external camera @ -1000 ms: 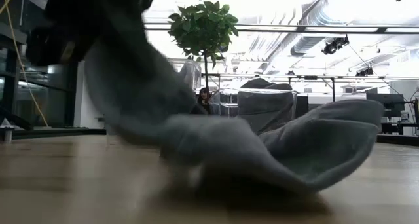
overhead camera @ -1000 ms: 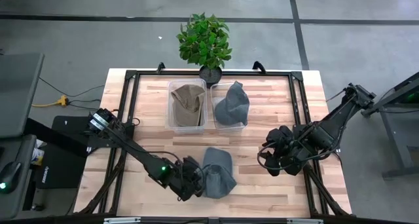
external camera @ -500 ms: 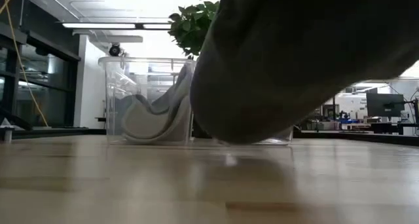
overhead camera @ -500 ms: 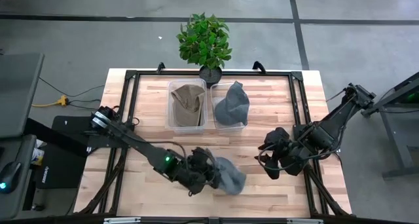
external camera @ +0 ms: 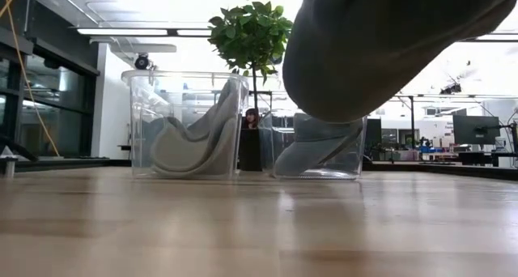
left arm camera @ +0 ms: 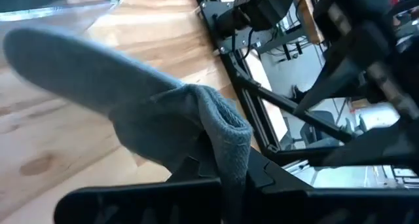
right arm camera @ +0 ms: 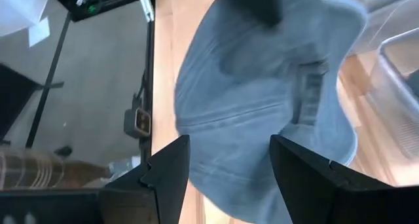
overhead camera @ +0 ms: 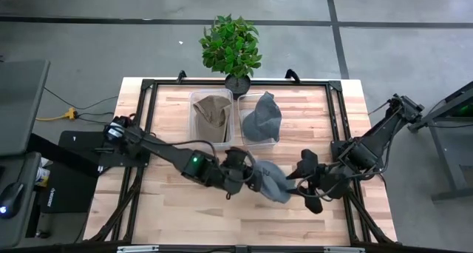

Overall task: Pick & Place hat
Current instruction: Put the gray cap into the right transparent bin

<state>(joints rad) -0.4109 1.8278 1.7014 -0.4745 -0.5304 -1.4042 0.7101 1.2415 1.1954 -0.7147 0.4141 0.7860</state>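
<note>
High view: grey hat (overhead camera: 272, 180) pinched in left gripper (overhead camera: 247, 174), lifted off table; right gripper (overhead camera: 304, 185) spread at three o'clock; binning left.

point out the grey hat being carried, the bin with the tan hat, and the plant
grey hat (overhead camera: 272, 180), high view, on its crown.
bin with the tan hat (overhead camera: 195, 138), high view, on its left wall.
plant (overhead camera: 230, 44), high view, on its leaves.

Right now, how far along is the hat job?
Two clear plastic bins already hold a tan hat and a grey hat. The left gripper, fingers shut, holds another grey hat above the table; the open right gripper waits beside it. Placing it remains.
</note>
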